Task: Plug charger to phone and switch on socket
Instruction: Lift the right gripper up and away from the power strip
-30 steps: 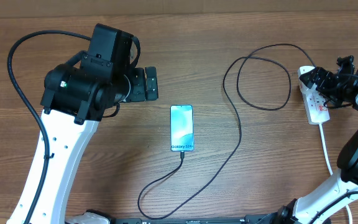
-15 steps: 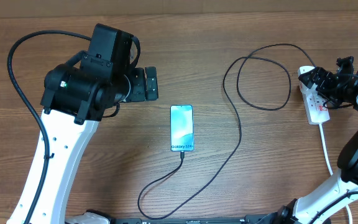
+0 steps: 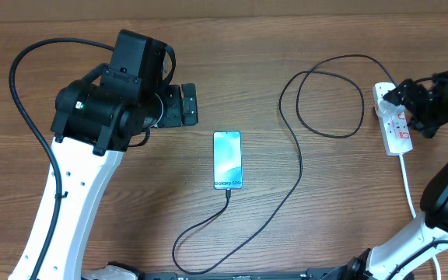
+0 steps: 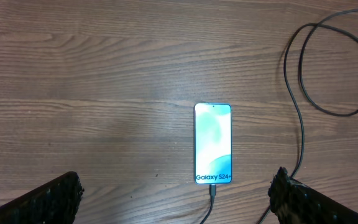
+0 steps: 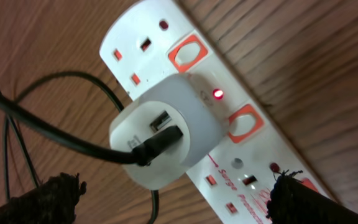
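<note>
The phone (image 3: 227, 159) lies flat mid-table with its blue screen lit, also seen in the left wrist view (image 4: 212, 143). The charger, a thin black cable (image 3: 299, 167), has its tip (image 4: 212, 190) in the phone's near end. It loops across the table to a white adapter (image 5: 166, 134) seated in the socket (image 3: 399, 138). A small red light (image 5: 217, 94) glows on the socket (image 5: 253, 74) beside the adapter. My right gripper (image 3: 412, 107) (image 5: 173, 200) hovers open just over the socket. My left gripper (image 3: 185, 105) (image 4: 176, 200) hangs open, left of and beyond the phone.
The socket's thick white cord (image 3: 407, 187) runs toward the front edge on the right. A loose loop of the black cable (image 3: 329, 93) lies between phone and socket. Red-framed rocker switches (image 5: 188, 54) sit along the strip.
My right gripper has drawn back slightly to the right over the socket. The left arm, phone and cable have stayed put.
</note>
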